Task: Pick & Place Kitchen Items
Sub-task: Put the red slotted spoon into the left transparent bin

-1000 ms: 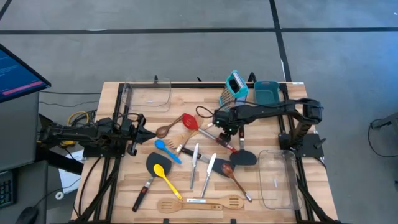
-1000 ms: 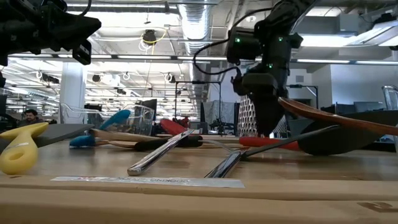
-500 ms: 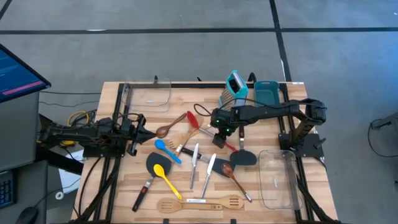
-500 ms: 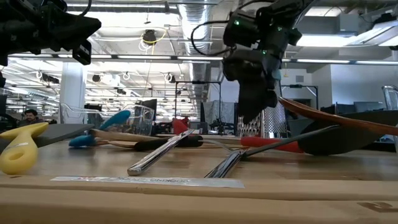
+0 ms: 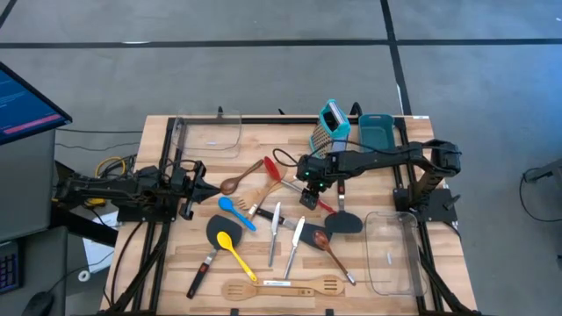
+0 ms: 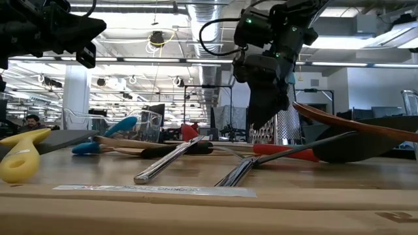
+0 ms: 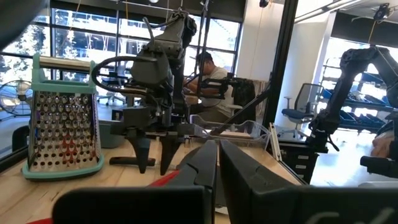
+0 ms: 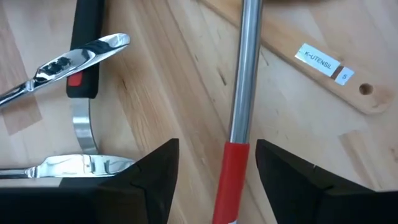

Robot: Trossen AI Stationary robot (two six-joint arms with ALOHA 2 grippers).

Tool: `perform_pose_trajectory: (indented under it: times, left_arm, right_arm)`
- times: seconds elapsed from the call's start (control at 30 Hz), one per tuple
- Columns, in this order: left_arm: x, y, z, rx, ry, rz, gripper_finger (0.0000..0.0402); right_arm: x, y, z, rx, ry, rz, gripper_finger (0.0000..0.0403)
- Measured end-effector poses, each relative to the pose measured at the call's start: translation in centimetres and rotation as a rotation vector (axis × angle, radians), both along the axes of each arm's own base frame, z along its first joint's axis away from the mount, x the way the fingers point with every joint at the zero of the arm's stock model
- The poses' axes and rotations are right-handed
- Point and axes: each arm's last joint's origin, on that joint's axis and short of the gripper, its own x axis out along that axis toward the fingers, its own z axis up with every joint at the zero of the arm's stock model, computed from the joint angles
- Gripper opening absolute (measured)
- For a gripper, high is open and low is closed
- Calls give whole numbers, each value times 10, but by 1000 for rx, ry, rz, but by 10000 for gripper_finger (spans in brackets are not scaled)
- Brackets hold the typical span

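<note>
Many kitchen items lie spread on the wooden table [image 5: 176, 263]. A red spoon [image 5: 271, 166] with a metal shaft [image 8: 246, 74] and a red grip [image 8: 232, 171] lies slanted at mid-table. My right gripper [image 5: 307, 197] hangs open above it, pointing steeply down. Its fingers [image 8: 155, 177] stand on either side of the red grip, clear of it and of the table [image 6: 261, 125]. Beside the shaft lie metal cutlery [image 8: 74, 59] and a labelled wooden handle [image 8: 323, 62]. My left gripper [image 5: 204, 189] waits shut at the left edge, above the table [image 7: 217, 163].
A teal box grater [image 5: 332, 125] and a teal bin [image 5: 376, 130] stand at the far right. Clear containers sit far left [image 5: 211, 133] and near right [image 5: 392, 250]. A blue spoon [image 5: 235, 211], yellow spoon [image 5: 233, 248], black spatulas [image 5: 345, 223] and a wooden slotted spatula [image 5: 281, 287] lie nearer.
My right gripper has risen off the table and gone a little toward the table's left edge, tipping as it went. It now hangs over the red spoon's grip. The red spoon's bowl has turned slightly.
</note>
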Motion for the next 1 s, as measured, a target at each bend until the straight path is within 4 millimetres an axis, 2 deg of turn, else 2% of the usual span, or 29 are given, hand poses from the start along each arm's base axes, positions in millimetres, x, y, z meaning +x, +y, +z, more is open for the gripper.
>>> perform_pose_trajectory:
  times: [0.1, 0.33, 0.53, 0.7, 0.83, 1.0]
  left_arm:
    - [0, 0, 0, 0, 0, 0, 8]
    - [0, 0, 0, 0, 5, 0, 8]
    - [0, 0, -1, 0, 5, 0, 8]
    - [1, 0, -1, 0, 11, 0, 8]
    - [3, 0, -3, 1, 36, 0, 8]
    - [6, 0, -7, 1, 78, 0, 8]
  right_arm:
    - [-1, 0, -3, -11, -2, 23, 209]
    - [-8, 1, -27, -16, 60, 21, 210]
    - [-4, 8, -51, -10, 136, 43, 210]
    - [-3, 9, -60, -18, 170, 42, 205]
    - [-3, 8, -59, -31, 163, 37, 177]
    - [-4, 7, -53, -66, 150, 22, 108]
